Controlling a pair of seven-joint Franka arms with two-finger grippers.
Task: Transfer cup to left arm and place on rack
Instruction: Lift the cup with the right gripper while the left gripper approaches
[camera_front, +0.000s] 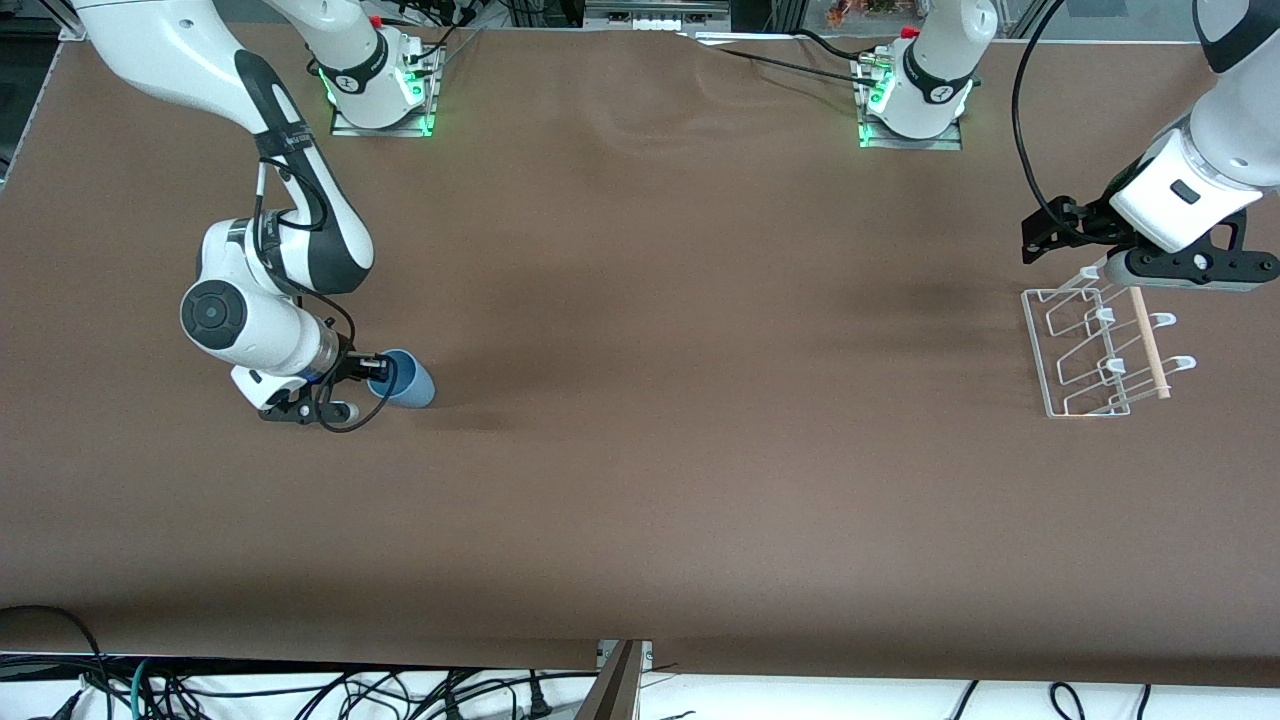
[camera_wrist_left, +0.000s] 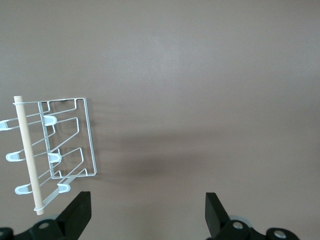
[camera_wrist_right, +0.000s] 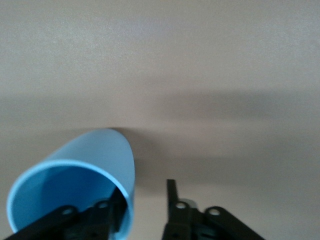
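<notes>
The light-blue cup (camera_front: 408, 381) stands upright on the table toward the right arm's end, its mouth turned up to my right gripper (camera_front: 372, 371). In the right wrist view the cup (camera_wrist_right: 95, 160) fills one corner. My right gripper (camera_wrist_right: 142, 207) straddles its rim, one finger inside the cup. The other finger (camera_wrist_right: 171, 200) is outside, with a gap to the wall. The white wire rack (camera_front: 1033, 340) with its wooden dowel (camera_front: 1150, 345) stands toward the left arm's end. My left gripper (camera_front: 1100, 270) hangs open over the rack's edge and holds nothing. The left wrist view has the rack (camera_wrist_left: 90, 135) beside my left gripper (camera_wrist_left: 148, 215).
Brown table covering (camera_front: 700, 400) runs bare between the cup and the rack. Both arm bases (camera_front: 380, 90) stand at the table edge farthest from the front camera. Cables (camera_front: 300, 690) hang below the edge nearest that camera.
</notes>
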